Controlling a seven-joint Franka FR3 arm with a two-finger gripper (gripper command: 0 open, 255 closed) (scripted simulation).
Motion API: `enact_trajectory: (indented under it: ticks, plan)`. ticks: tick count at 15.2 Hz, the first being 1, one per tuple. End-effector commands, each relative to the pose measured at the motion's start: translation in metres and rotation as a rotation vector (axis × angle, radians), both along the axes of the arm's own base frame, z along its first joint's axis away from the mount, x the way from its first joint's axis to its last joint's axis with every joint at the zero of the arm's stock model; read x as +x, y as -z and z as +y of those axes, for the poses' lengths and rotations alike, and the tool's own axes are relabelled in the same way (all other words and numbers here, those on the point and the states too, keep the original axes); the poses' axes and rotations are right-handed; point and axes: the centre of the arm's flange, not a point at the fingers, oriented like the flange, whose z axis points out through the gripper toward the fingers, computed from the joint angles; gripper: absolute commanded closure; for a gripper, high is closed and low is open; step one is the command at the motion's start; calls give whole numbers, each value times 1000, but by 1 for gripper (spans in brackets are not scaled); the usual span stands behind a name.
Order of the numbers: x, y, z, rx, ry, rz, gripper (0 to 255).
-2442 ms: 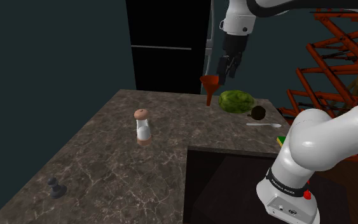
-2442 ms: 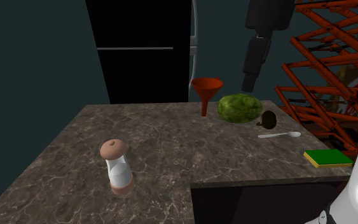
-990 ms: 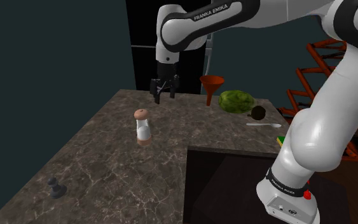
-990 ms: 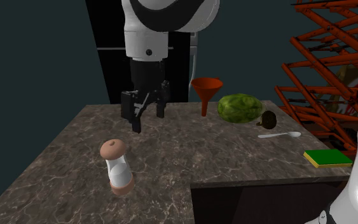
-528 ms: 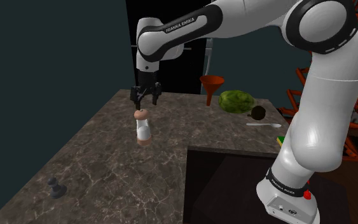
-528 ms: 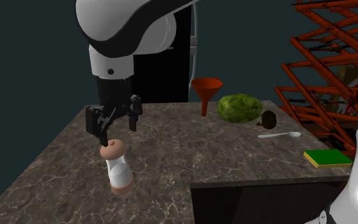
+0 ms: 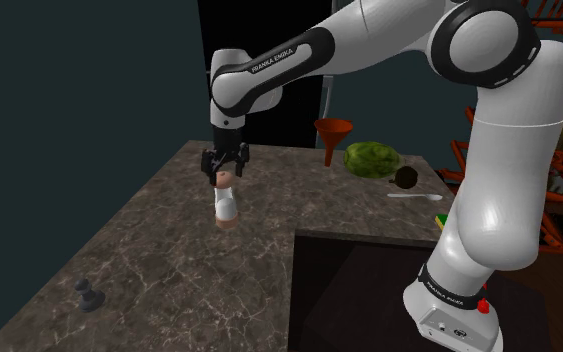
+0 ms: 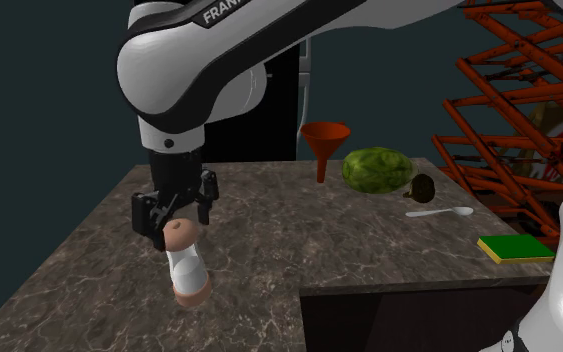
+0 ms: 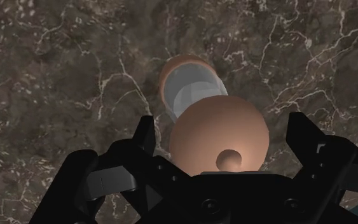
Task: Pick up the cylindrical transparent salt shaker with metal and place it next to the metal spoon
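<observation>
Gripper (image 7: 225, 172) released, pointing down, fingers (image 9: 144, 137) either side of salt shaker (image 7: 226, 207) cap w/ gap each side, not clasping. Shaker upright on dark marble countertop (image 7: 139, 270), toward shoulder view's left. Shaker: cylindrical clear body, coppery-pink domed cap w/ small knob on top, matching coppery base. Pale spoon (image 7: 414, 197) well apart, at shoulder view's right, nr green melon (image 7: 371, 160) & orange funnel (image 7: 333, 135).

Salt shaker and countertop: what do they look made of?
Salt shaker: clear to whitish body, glass-like; cap and base matte copper-pink, metal or plastic, can't tell. Countertop: dark brown stone, marble-like, going by the white veining.
</observation>
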Motion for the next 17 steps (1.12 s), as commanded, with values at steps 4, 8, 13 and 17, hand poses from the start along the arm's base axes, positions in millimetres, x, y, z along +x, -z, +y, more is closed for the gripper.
enact_trajectory:
  ticks: [4,8,13,17]
  plan:
    - [0,4,1,0,0,-1,0]
    - [0,4,1,0,0,-1,0]
    - [0,4,1,0,0,-1,255]
    - [1,4,1,0,0,-1,255]
